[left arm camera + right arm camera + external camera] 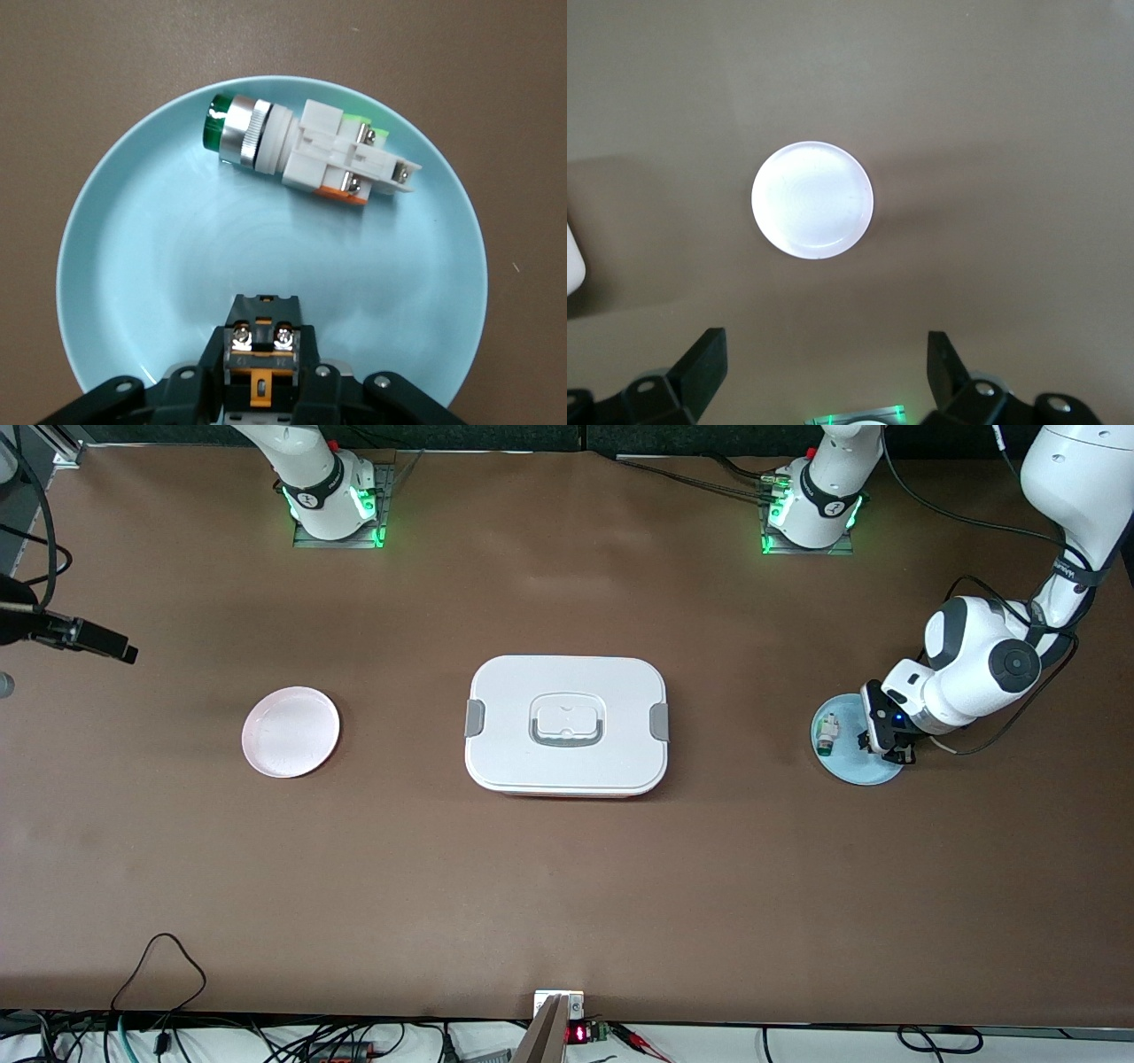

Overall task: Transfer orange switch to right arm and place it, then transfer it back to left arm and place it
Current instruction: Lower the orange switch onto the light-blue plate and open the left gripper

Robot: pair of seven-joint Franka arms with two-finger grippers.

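My left gripper [261, 385] is down on the light blue plate [159, 257] at the left arm's end of the table, letting go of the orange switch [262, 341]. The switch is a small black body with two silver screws and an orange tab, and its cap is hidden between the fingers. In the front view the left gripper [889, 742] sits low over that plate [850, 766]. The white lidded box [567, 724] stands mid-table. My right gripper [828, 376] hangs open and empty, high over the table, with the pink plate [812, 199] below it.
A white-and-green switch part [301, 150] lies on the blue plate beside the orange switch. The pink plate [291, 732] sits toward the right arm's end of the table. My right gripper juts in near that end. Cables run along the table's near edge.
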